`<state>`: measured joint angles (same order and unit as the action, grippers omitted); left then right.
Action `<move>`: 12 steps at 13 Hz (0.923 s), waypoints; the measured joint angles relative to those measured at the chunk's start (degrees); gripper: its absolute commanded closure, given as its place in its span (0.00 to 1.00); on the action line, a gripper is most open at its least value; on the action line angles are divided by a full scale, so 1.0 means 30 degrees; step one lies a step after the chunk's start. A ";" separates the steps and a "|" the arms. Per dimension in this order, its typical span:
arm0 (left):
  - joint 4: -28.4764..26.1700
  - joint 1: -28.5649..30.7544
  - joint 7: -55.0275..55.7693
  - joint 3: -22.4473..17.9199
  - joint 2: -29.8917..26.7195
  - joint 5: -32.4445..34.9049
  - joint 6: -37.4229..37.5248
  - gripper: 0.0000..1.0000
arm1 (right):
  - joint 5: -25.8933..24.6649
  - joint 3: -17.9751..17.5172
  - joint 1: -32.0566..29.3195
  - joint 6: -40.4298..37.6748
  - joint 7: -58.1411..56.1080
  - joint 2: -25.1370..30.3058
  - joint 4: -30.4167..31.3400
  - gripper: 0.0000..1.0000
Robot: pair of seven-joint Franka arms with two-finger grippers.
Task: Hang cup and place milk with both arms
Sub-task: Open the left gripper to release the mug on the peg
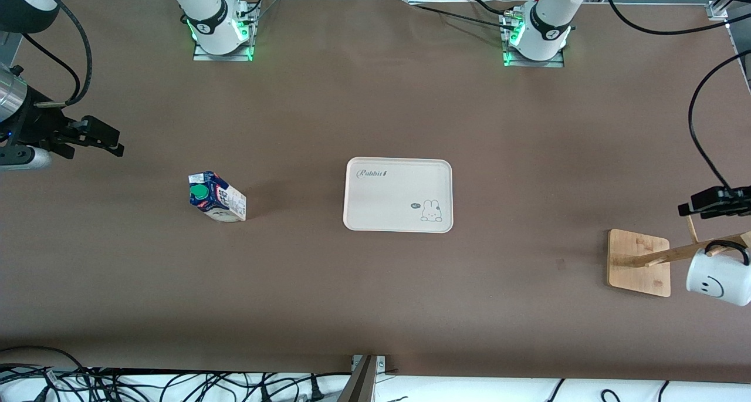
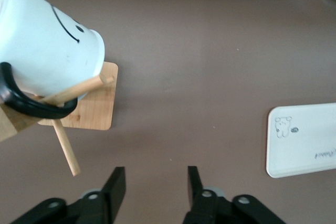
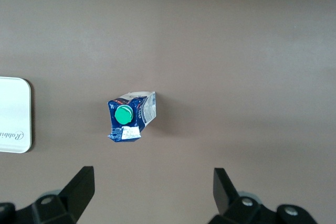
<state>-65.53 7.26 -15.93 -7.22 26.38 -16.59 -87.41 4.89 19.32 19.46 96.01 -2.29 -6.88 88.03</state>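
The white cup (image 1: 719, 276) with the black smiley face hangs by its black handle on a peg of the wooden rack (image 1: 638, 261) at the left arm's end of the table. My left gripper (image 1: 687, 208) is open and empty, up in the air beside the rack. In the left wrist view the cup (image 2: 47, 45) hangs on the rack (image 2: 94, 111), apart from the left gripper (image 2: 156, 174). The blue and white milk (image 1: 216, 196) with its green cap stands on the table toward the right arm's end. My right gripper (image 1: 114, 141) is open and empty; in the right wrist view it (image 3: 153, 174) is apart from the milk (image 3: 130, 116).
A white tray (image 1: 399, 193) with a rabbit print lies at the middle of the table, with nothing on it. It also shows in the left wrist view (image 2: 304, 140) and the right wrist view (image 3: 13, 114). A free peg (image 2: 67, 148) sticks out of the rack. Cables lie along the table's front edge.
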 measured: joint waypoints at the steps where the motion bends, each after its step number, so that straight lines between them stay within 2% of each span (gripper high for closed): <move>1: 0.0077 -0.0077 0.0067 0.0108 -0.0543 0.0094 0.0868 0.00 | 0.0000 0.0008 -0.0002 0.0003 0.0000 -0.0002 0.0004 0.00; 5: 0.0094 -0.0986 0.1439 0.0356 -0.2251 0.1612 0.2591 0.00 | -0.0001 0.0070 -0.0025 0.0005 0.0000 -0.0004 0.0010 0.00; 10: 0.0078 -0.2656 0.1528 0.0426 -0.2412 0.3097 0.2734 0.00 | -0.0002 0.0079 -0.0083 0.0005 0.0000 -0.0023 0.0029 0.00; 12: 0.0079 -0.2794 0.1528 0.0442 -0.2457 0.3577 0.3551 0.00 | -0.0002 0.0080 -0.0094 0.0005 0.0000 -0.0024 0.0031 0.00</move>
<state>-65.30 -1.12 -11.34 -5.90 19.01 -5.85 -76.76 4.88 19.56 19.18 96.03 -2.29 -6.95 88.12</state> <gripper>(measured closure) 0.000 0.000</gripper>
